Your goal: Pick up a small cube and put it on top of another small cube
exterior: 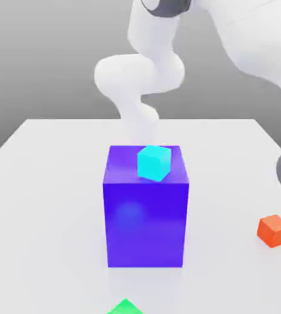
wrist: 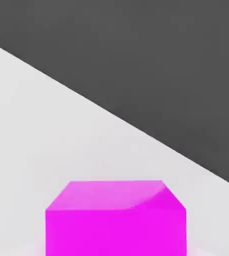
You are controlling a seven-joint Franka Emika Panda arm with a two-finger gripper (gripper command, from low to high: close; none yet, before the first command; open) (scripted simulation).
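In the hand sits a magenta cube point(wrist: 115, 217), above the white table point(wrist: 46, 150); the fingers are closed, holding it. Keep the grip and carry it to another small cube.

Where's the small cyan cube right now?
In the exterior view, the small cyan cube sits on top of the large blue block at the middle of the white table.
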